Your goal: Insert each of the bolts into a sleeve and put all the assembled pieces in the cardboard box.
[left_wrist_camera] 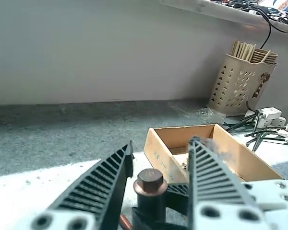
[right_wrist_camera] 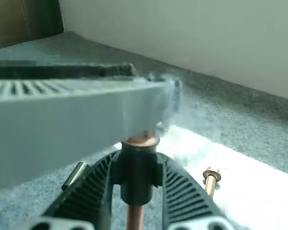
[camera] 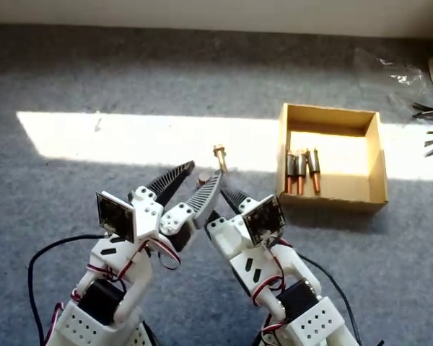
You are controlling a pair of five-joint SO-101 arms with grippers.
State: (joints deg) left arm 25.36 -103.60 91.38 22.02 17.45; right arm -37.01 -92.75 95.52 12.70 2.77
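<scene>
Three assembled pieces (camera: 301, 171) are lying in the cardboard box (camera: 332, 196) at the right of the high view, and one loose bolt (camera: 220, 153) is resting in the sunlit strip just left of it. Nearer, the left end effector (camera: 206, 171) is being held partly open around the head of a bolt (camera: 202, 176) that is being presented by the right end effector (camera: 220, 191). Everything is being carried by a grey, carpet-like worktop (camera: 94, 79).

In the left wrist view the left end effector (left_wrist_camera: 162, 143) is being held open, its jaws standing apart on either side of the bolt (left_wrist_camera: 150, 182). The cardboard box (left_wrist_camera: 161, 153) is lying just beyond. Far right, a slotted basket (left_wrist_camera: 240, 81) of sticks and some cables (left_wrist_camera: 264, 136) are being stored against a pale wall (left_wrist_camera: 86, 48).

In the right wrist view a dark sleeve (right_wrist_camera: 137, 177) is being gripped by the right end effector (right_wrist_camera: 138, 158), with the bolt's copper head (right_wrist_camera: 140, 142) sitting on top and its shank showing below. A spare sleeve (right_wrist_camera: 76, 175) and the loose bolt (right_wrist_camera: 211, 179) are lying on the worktop beyond.

The bolt is judged seated. The open jaws are best drawn clear of the head before the piece is being carried right to the box, and the sleeve is best held upright so the bolt is not shaken out.
</scene>
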